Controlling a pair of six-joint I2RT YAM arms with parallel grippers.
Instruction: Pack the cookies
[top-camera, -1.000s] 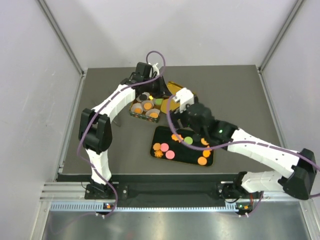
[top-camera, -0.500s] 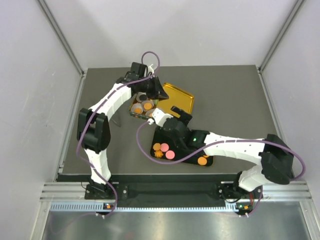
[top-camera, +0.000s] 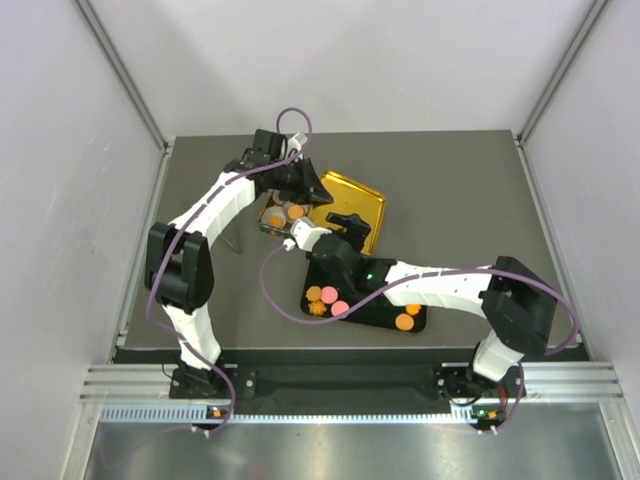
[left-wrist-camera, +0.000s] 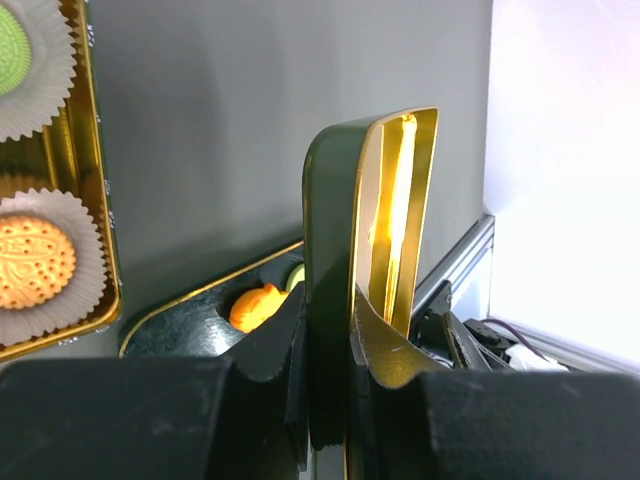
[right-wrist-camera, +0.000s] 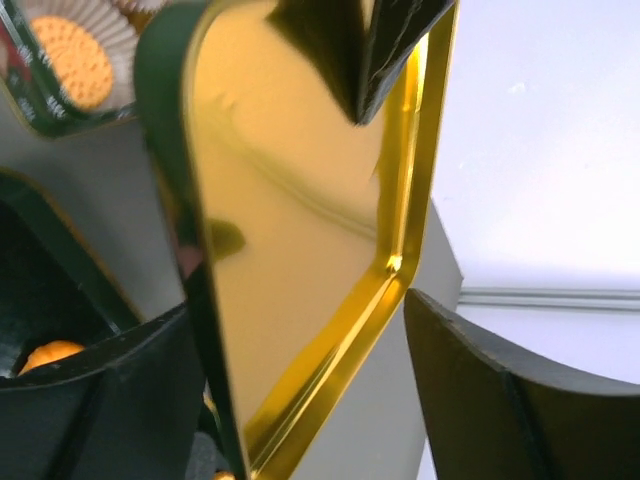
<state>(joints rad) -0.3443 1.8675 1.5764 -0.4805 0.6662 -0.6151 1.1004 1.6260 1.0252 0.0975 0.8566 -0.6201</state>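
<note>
Top external: cookies lie on a black tray, with a gold lid beside the tin. Left wrist: the left gripper pinches the lid's edge. Right wrist: the right gripper gapes wide, the lid filling the gap.

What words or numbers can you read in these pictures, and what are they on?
No text can be read anywhere.
The orange cookie has a raised pattern, too blurred to read as letters.
The tin has tiny marks along its rim, too small to read.
The gold lid shows no writing on its shiny inside.
</note>
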